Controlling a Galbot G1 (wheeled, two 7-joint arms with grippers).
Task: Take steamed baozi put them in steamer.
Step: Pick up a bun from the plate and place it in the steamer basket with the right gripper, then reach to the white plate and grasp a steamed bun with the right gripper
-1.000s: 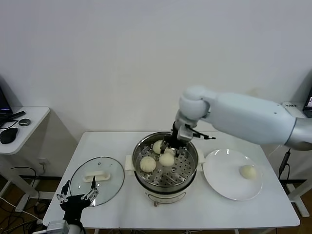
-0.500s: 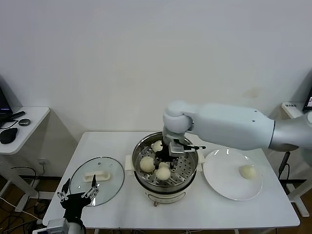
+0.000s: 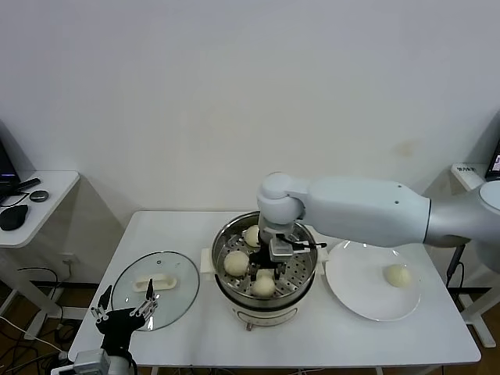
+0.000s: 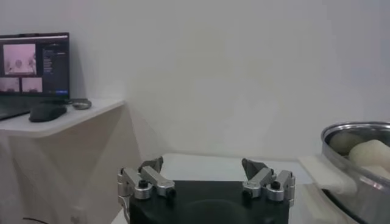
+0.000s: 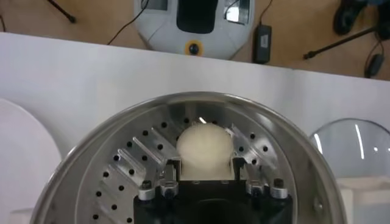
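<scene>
The steel steamer (image 3: 225, 236) stands mid-table on its cream base. Two baozi lie on its perforated tray, one at the back (image 3: 251, 234) and one at the left (image 3: 236, 263). My right gripper (image 3: 266, 278) reaches down into the steamer's front part and is opening around a third baozi (image 3: 264, 287), low on the tray. In the right wrist view the fingers (image 5: 174, 165) stand at both sides of this baozi (image 5: 204, 146) over the tray (image 5: 122, 170). A fourth baozi (image 3: 398, 275) lies on the white plate (image 3: 361, 301). My left gripper (image 3: 123, 312) is parked open at the table's front left.
A glass lid (image 3: 168, 275) with a white handle lies left of the steamer. The left wrist view shows the steamer's rim (image 4: 356, 182) with baozi (image 4: 373, 152) inside. A side desk (image 3: 35, 205) with a mouse stands at far left.
My right gripper has carried the baozi from the steamer's back middle toward the front and lowered it to the tray. The left arm has not moved.
</scene>
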